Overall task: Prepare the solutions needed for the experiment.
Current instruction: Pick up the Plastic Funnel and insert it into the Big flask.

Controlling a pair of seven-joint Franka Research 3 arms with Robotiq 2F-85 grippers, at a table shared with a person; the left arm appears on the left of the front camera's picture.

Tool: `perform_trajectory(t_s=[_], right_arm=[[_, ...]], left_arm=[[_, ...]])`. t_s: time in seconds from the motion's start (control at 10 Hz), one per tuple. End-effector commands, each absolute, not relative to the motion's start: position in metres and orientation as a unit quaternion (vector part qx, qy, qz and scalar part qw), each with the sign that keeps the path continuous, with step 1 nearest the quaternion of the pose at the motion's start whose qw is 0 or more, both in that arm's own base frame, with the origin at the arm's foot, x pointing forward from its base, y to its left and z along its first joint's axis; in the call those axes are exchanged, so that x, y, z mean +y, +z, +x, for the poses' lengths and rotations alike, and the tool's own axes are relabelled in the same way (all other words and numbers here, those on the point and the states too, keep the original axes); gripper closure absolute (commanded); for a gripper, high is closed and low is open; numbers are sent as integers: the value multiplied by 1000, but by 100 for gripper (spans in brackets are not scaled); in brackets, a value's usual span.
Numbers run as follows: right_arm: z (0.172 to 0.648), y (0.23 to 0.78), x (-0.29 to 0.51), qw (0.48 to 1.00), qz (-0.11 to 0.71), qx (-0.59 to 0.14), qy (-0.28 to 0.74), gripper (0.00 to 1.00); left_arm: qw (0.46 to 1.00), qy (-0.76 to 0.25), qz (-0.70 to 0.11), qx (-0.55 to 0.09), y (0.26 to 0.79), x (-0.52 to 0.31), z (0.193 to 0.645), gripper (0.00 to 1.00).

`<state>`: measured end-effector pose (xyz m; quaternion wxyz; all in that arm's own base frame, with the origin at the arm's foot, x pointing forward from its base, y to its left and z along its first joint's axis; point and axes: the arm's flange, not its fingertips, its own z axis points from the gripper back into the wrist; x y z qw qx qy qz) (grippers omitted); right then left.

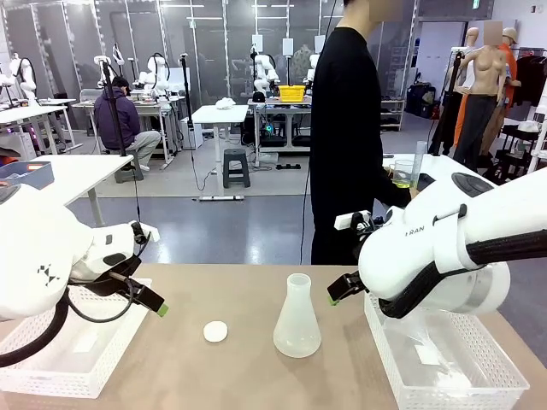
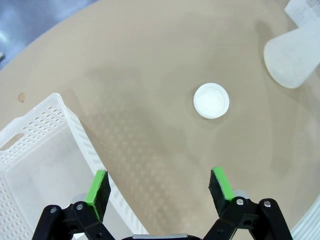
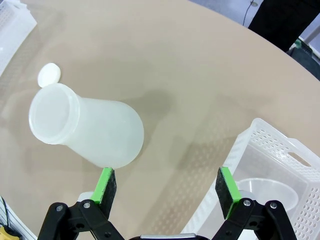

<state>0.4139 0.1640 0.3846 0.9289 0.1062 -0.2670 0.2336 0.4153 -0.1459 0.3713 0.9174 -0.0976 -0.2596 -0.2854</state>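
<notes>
The left tool [image 2: 160, 180] hangs above the table [image 2: 150, 60] with its green-padded fingers wide apart and nothing between them. Below it lies the right side of a white perforated left basket [image 2: 40, 150]. Ahead of it a small round white cap [image 2: 211, 100] lies flat on the table, well apart from the fingers.

The right tool [image 3: 166, 175] also has its fingers spread wide and holds nothing. It hovers to the right of a cloudy white flask [image 3: 85, 130], which stands upright near the middle of the table, its mouth open. The cap lies beside the flask, not touching it. To the right of the flask sits the right basket [image 3: 280, 150], with a clear cup [image 3: 265, 192] inside it.

A person [image 1: 346, 137] in black stands at the far side of the table. The solution [image 1: 402, 181], a shallow pale yellow-green layer, sits in the bottom of a clear beaker [image 1: 403, 167] at the person's side, beyond the right arm, beside a tall clear tube [image 1: 417, 162]. The arm hides whatever holds the beaker, so I cannot tell whether it is in a hand or standing on something.
</notes>
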Motion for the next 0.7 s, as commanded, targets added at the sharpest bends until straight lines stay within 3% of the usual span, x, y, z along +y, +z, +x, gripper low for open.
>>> perform_trajectory(t_s=[0.0,0.1,0.2,0.6], right_arm=[[415,384,160,931,106,-265,229,0],[434,379,148,923,155,-281,210,0],[442,377,144,925,156,-269,220,0],[467,364,134,901,308,-239,193,0]], left_arm=[[905,-296,-165,-256,371,-145,435,0],[895,-278,-237,-256,364,-134,465,0],[898,-254,-255,-254,357,-122,483,0],[862,-238,-376,-245,339,-109,510,0]])
